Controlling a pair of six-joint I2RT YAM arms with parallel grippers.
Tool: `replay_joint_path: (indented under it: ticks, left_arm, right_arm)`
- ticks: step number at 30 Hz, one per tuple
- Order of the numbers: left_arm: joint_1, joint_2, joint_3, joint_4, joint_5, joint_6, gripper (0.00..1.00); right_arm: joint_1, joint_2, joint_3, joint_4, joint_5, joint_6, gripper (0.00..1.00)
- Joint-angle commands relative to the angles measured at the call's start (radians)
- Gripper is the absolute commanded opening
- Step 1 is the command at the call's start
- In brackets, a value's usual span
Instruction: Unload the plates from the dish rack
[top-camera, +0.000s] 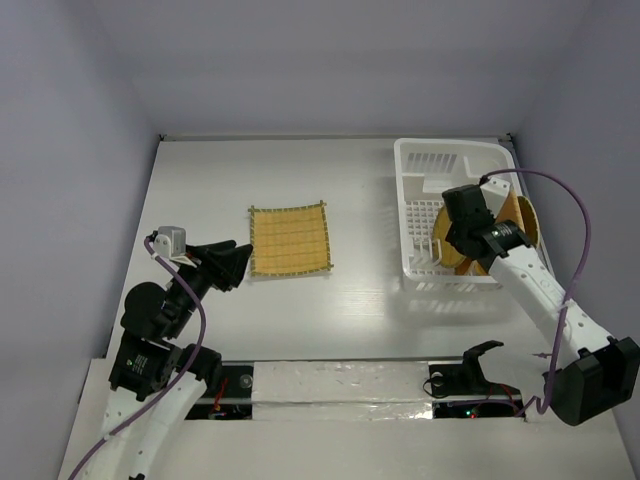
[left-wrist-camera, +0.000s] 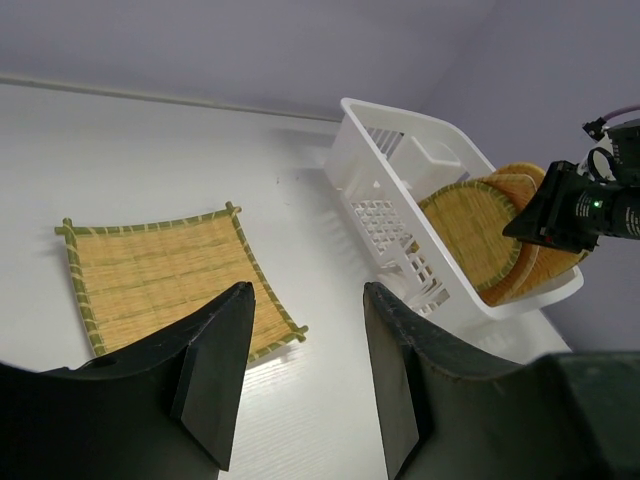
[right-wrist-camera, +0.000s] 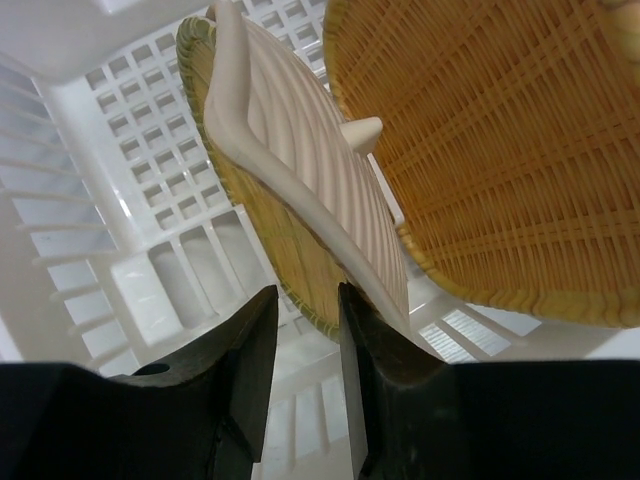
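Note:
A square tan woven plate (top-camera: 290, 240) with green trim lies flat on the table, also in the left wrist view (left-wrist-camera: 150, 280). The white dish rack (top-camera: 420, 150) stands at the right and holds several rounded woven plates (left-wrist-camera: 470, 225) on edge. My right gripper (top-camera: 447, 243) reaches into the rack. In the right wrist view, the gripper (right-wrist-camera: 308, 300) is narrowly open, with the lower rim of a green-edged round plate (right-wrist-camera: 260, 220) between its fingertips. An orange woven plate (right-wrist-camera: 500, 150) stands to its right. My left gripper (top-camera: 240, 265) is open and empty, just left of the square plate (left-wrist-camera: 305, 300).
A cream ribbed curved piece (right-wrist-camera: 300, 150) leans against the green-edged plate inside the rack. The rack's gridded floor (right-wrist-camera: 130, 130) shows to the left of the plates. The right arm's purple cable (top-camera: 575, 215) loops above the rack's right side.

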Motion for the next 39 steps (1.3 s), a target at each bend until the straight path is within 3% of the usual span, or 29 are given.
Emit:
replay_joint_path:
  ticks: [1, 6, 21, 28, 39]
  left_arm:
    - [-0.005, -0.010, 0.004, 0.033, -0.005, 0.000, 0.45]
    - [-0.014, -0.016, 0.007, 0.028, -0.009, 0.000, 0.45]
    - [-0.023, -0.019, 0.007, 0.026, -0.014, -0.001, 0.45]
    - [-0.032, -0.027, 0.011, 0.017, -0.022, -0.001, 0.45]
    - [-0.063, -0.034, 0.012, 0.014, -0.034, -0.004, 0.45]
  right_arm:
    - [-0.021, 0.005, 0.033, 0.016, 0.053, -0.010, 0.39]
    - [-0.021, 0.048, 0.072, -0.059, 0.083, 0.021, 0.42]
    - [-0.021, -0.029, 0.107, -0.110, 0.050, 0.006, 0.42]
    - [-0.021, 0.057, 0.116, -0.121, 0.060, 0.006, 0.57]
    - [-0.040, 0.121, 0.088, -0.049, 0.080, -0.011, 0.52]
